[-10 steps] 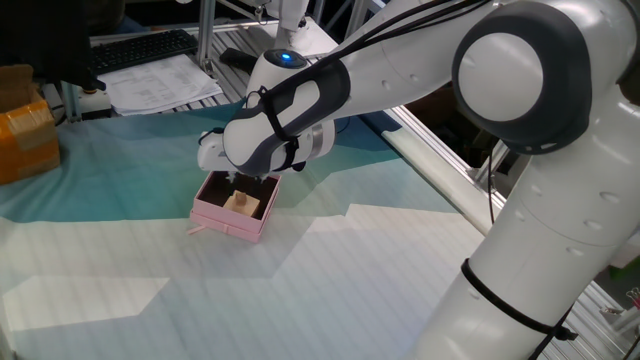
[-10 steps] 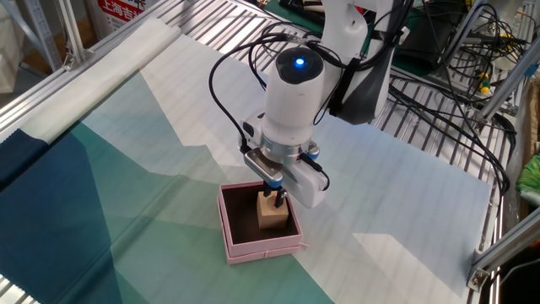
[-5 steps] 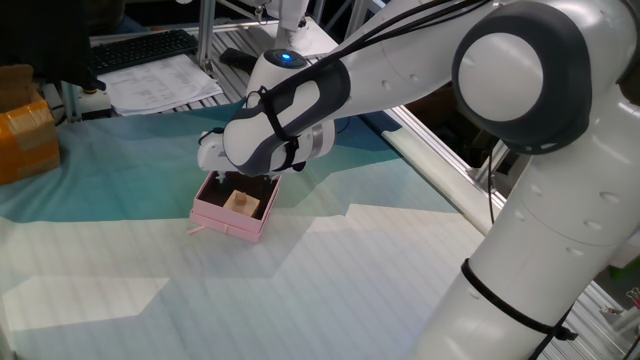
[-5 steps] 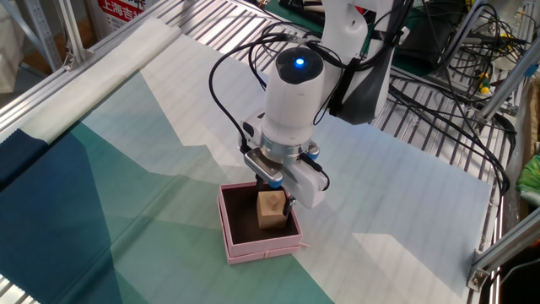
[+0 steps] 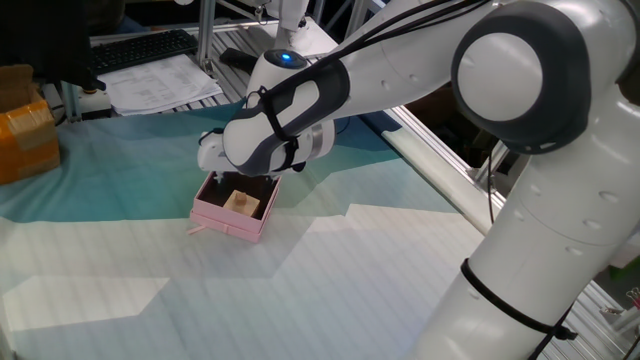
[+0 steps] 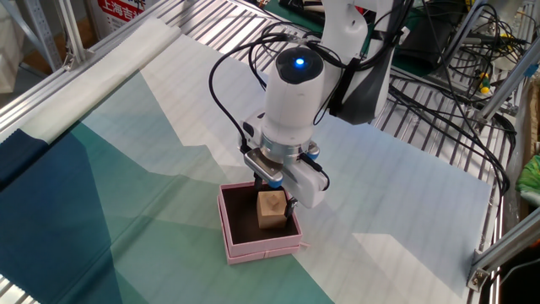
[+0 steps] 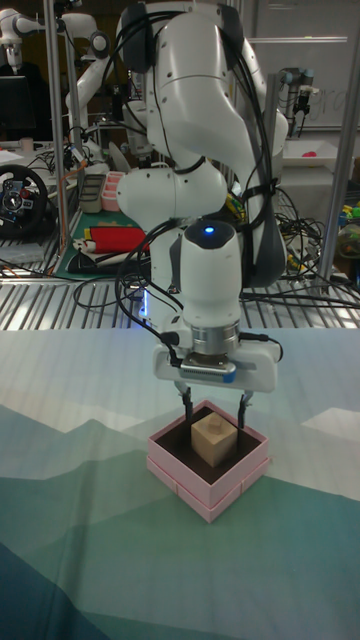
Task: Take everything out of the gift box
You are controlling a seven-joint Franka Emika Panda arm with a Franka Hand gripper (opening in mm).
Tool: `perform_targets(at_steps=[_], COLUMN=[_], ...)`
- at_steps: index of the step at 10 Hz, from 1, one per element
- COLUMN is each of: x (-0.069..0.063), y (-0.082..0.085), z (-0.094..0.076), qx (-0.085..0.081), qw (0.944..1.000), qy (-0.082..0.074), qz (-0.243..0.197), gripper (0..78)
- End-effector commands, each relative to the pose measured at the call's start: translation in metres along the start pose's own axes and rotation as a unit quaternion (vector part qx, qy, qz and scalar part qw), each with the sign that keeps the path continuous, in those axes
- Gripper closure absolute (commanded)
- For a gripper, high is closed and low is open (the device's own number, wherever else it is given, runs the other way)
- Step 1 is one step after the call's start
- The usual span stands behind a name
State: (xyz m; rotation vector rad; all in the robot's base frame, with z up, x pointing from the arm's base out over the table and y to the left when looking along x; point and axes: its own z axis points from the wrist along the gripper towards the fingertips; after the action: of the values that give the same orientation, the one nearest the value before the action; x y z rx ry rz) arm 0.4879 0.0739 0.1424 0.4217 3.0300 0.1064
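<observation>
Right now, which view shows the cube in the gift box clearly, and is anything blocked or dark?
Tall fixed view: cube sharp, between the open end effector fingers. One fixed view: the arm hides the end effector. Other fixed view: gift box interior dark.

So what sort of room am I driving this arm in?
Most likely a robotics lab: another white robot arm stands behind, cables trail over aluminium framing, and a steering-wheel controller sits on a bench.

White rounded arm (image 6: 291,101) — black cables, glowing blue light.
</observation>
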Motion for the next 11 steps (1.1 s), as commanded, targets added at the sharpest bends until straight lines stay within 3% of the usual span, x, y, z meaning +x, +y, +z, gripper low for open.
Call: perform_targets(at_steps=[1,11], x=[-0.0001,0.0030], y=[0.0000,0.0019], z=[0.0056,0.0126], qx=[-0.004,-0.001], qw=[1.0000,1.0000], qy=[0.001,-0.001], qz=[0.004,0.003], gripper=[0.1,0.1])
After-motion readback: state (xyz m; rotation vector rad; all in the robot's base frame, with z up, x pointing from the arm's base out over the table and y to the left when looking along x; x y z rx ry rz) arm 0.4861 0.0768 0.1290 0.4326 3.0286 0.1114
